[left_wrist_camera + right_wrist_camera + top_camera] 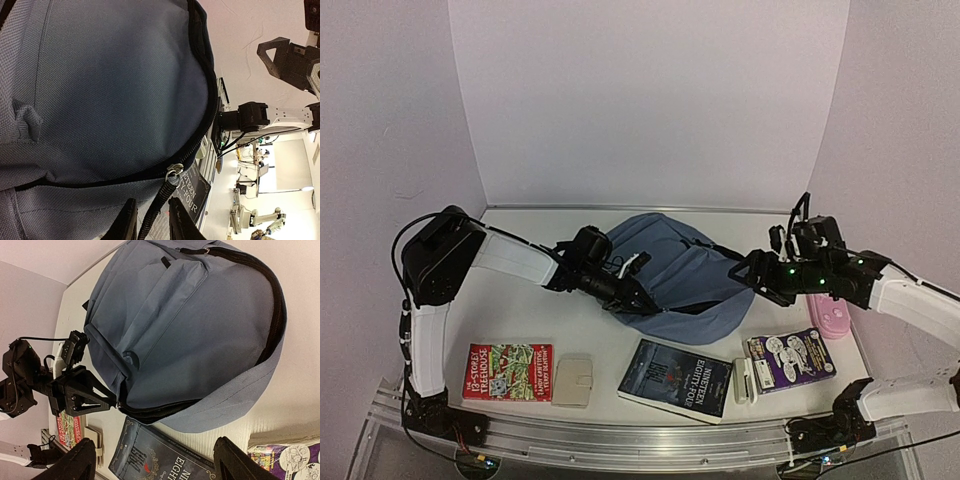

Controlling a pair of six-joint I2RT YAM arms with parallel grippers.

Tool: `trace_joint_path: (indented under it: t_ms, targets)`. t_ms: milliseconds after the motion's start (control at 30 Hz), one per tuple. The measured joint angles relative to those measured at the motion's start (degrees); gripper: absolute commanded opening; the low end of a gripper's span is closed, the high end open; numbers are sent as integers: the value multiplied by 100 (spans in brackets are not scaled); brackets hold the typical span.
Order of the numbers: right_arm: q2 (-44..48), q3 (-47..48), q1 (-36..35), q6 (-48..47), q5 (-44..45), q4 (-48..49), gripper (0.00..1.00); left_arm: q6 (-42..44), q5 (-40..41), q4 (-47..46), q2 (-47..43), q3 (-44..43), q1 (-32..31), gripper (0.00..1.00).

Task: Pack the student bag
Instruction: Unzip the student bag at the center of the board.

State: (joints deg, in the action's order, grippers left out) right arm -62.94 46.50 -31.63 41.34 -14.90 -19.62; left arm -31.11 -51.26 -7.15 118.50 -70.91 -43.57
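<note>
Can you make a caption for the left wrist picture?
The left fingers straddle the zipper pull on the blue backpack.

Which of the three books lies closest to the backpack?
The dark Nineteen Eighty-Four book, middle of the row, just before the backpack; the red book and the purple book lie farther off.

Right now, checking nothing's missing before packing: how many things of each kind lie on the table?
Backpack: 1
Books: 3 (red book, dark book, purple book)
Pink pencil case: 1
Beige pouch: 1
Small white object: 1
Total: 7
</note>
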Motion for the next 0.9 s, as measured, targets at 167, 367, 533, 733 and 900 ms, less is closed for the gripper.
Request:
trace_joint_path:
  t_ms: [167,367,533,733,900]
  targets:
    - [-100,-15,-128,-186,65,51,81,-46,-29,-44,0,0,0,16]
    - [-668,129,-916,-688,469,69,76,-63,-74,-44,0,7,0,6]
    - [-1519,685,-1637,-1352,983,80,66,-74,-81,-45,0,16,0,0]
    - [-2306,1264,-2006,-2170,1621,118,55,-72,-40,-41,-4,20,0,0]
    - [-2819,1492,-2032,-2662,1915,156,44,-68,130,60,-36,17,0,0]
